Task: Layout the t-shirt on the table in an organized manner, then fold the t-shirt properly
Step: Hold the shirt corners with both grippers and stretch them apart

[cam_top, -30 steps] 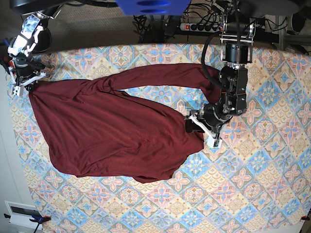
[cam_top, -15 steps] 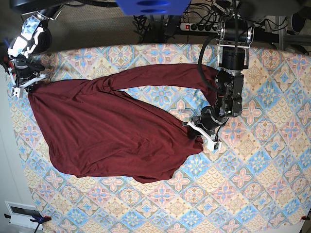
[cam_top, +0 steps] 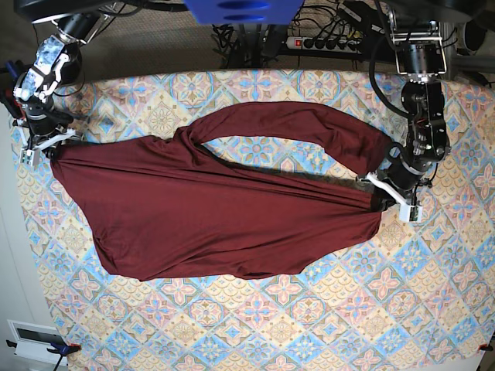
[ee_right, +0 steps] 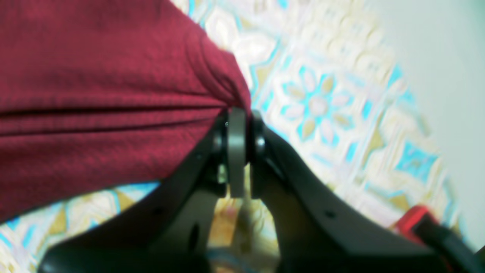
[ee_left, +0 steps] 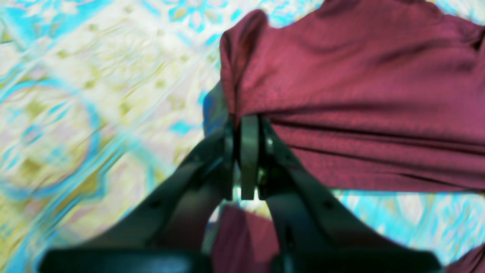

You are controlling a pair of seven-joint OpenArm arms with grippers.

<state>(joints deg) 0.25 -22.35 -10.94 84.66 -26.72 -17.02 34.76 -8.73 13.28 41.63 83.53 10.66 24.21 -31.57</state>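
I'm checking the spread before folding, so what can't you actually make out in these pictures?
- Second sleeve of the t-shirt: base view, lost in bunched fabric.
- Pinched fabric edge: left wrist view, hidden between the left gripper pads; same for the right gripper.
- Table pattern: blurred in both wrist views.

The t-shirt (cam_top: pixel 209 216) is a plain dark maroon all over, with no print; in the wrist views (ee_left: pixel 360 94) it reads as a brighter wine red with a fine knit texture. The bench (cam_top: pixel 325 325) wears a cloth of diamond tiles in pastel blue, pink and cream, each tile holding a floral motif, with touches of ochre yellow. The left gripper (cam_top: pixel 392 199), at the right of the base view, is black with white parts; the right gripper (cam_top: pixel 46 141), at the upper left, is also black and white. A blue shape (cam_top: pixel 244 9) sits at the top centre of the base view.
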